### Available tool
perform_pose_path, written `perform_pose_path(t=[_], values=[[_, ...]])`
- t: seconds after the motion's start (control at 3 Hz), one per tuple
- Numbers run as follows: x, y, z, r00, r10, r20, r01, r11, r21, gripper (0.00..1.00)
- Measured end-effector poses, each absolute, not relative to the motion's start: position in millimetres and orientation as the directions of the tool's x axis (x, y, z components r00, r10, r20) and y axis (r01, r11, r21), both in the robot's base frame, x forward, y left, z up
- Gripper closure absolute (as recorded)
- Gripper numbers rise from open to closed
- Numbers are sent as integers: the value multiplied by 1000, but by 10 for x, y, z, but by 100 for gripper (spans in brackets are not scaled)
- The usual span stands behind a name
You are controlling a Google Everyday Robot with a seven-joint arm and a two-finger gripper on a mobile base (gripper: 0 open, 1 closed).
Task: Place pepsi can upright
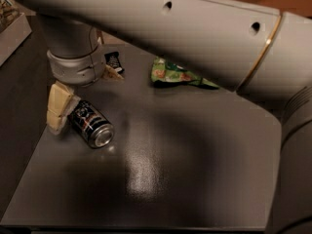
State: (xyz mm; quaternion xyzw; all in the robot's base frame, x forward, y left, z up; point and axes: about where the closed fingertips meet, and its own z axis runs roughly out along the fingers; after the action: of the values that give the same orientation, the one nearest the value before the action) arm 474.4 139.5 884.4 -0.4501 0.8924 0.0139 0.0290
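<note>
I am looking across the dark counter (161, 189), whose near part is catching a soft glare. Farther in, toward the left side, the pepsi can (91, 123) is lying on its side, its silver end facing me and slightly right. Just behind it the gripper (84, 97) is hanging low over the counter with its jaws spread apart, gripping nothing. One cream finger (57, 106) is hovering above the can's far left end, while the other finger (113, 73) is sitting beyond the can, clear of it. Beside that finger a small black packet (113, 61) is lying flat. Further right, a green bag (170, 74) is resting near the back edge, partly hidden under the big grey arm (185, 28).
</note>
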Motion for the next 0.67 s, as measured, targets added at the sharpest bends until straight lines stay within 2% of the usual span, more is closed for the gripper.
perform_pose_path(t=[0.67], values=[[4877, 1354, 8553, -651, -759, -7, -759, 651, 2, 0]])
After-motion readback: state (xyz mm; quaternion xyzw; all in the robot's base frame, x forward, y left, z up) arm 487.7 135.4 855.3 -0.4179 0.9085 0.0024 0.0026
